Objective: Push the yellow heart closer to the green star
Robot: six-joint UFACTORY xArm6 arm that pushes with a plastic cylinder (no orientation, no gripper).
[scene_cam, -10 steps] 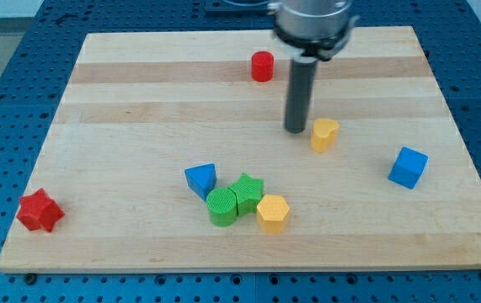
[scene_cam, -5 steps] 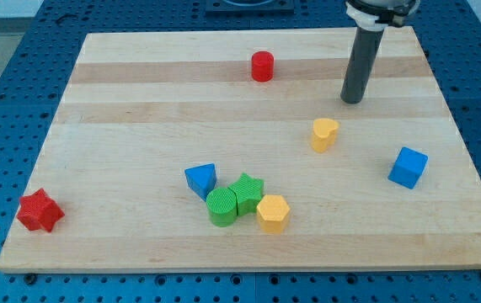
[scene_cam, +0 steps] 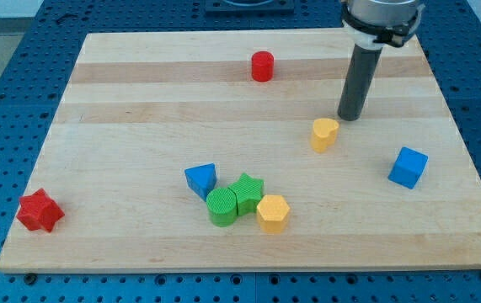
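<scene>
The small yellow heart-shaped block (scene_cam: 325,134) sits right of centre on the pale wooden board (scene_cam: 139,109), on its own, well apart from the cluster below. My tip (scene_cam: 350,116), the end of the straight dark rod, stands just up and to the view's right of the heart, close but with a sliver of board showing between them. There are no jaws here to spread or pinch, just that bare rod.

Down towards the view's bottom and left, the green star block (scene_cam: 246,193) is packed in tight: a green cylinder (scene_cam: 221,207) touches its left side, a yellow hexagonal block (scene_cam: 273,213) is pressed against its lower right, and a blue triangular block (scene_cam: 200,180) sits just beside the cylinder.

Out wider, a blue cube (scene_cam: 408,167) lies near the right edge, a red cylinder (scene_cam: 262,66) is up top, and a red star (scene_cam: 40,210) waits in the bottom-left corner.
</scene>
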